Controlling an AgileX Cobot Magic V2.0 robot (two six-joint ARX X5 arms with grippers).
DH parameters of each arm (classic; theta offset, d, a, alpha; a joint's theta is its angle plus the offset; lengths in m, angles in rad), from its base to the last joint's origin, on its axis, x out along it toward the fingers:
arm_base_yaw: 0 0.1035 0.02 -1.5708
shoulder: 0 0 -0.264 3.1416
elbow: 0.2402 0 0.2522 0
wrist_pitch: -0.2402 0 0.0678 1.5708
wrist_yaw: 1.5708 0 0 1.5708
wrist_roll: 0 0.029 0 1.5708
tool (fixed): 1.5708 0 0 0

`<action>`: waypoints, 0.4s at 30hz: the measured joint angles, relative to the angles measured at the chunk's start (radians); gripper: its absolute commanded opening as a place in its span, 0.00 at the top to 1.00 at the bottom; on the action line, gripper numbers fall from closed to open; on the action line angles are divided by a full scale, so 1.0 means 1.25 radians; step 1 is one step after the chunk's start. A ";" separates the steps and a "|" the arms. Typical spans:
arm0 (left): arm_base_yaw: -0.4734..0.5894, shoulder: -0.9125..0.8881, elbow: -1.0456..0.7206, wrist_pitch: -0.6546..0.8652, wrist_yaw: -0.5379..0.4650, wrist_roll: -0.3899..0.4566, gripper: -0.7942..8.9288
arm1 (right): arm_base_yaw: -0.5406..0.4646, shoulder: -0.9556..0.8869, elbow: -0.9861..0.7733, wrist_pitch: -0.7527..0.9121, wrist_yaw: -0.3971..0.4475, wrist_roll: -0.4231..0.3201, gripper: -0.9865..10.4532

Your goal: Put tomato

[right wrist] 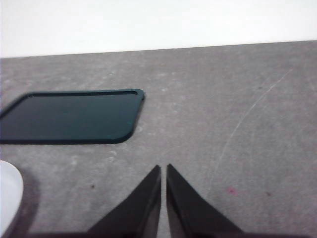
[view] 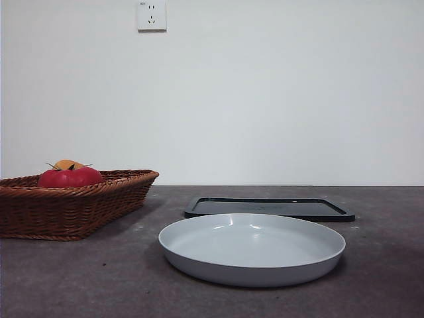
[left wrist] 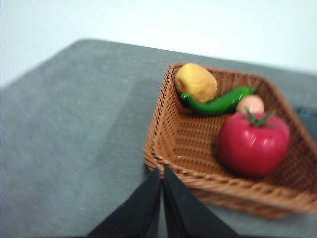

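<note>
A glossy red tomato [left wrist: 253,143] with a dark green calyx sits inside a brown wicker basket [left wrist: 171,136] at the left of a grey table [view: 79,278], seen in the front view as a red dome [view: 69,177] just above the basket's woven rim [view: 99,189]. Sharing the basket are a yellow-orange oblong item [left wrist: 196,82], a green pepper [left wrist: 220,102] lying beside it, and a small pale peach-coloured ball [left wrist: 250,103] just behind the tomato. The left gripper [left wrist: 162,173] hangs above the table just outside the basket's near rim, its two black jaws pressed together and holding nothing. The right gripper [right wrist: 163,171] hovers over bare tabletop, jaws likewise closed and empty, near a flat dark tray [right wrist: 69,116]. A shallow white plate [view: 252,248] stands in front of that tray [view: 268,207], to the right of the basket. A wall socket [view: 151,15] is mounted on the white wall behind.
</note>
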 measured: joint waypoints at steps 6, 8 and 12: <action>0.000 0.000 0.000 0.000 0.004 -0.132 0.91 | 0.000 0.000 0.000 0.000 -0.003 0.056 0.91; 0.000 0.000 0.000 -0.001 0.005 -0.149 0.91 | 0.000 0.000 0.000 0.000 -0.006 0.072 0.91; 0.000 0.000 0.000 -0.001 0.020 -0.166 0.91 | 0.000 0.000 0.000 0.000 -0.009 0.110 0.91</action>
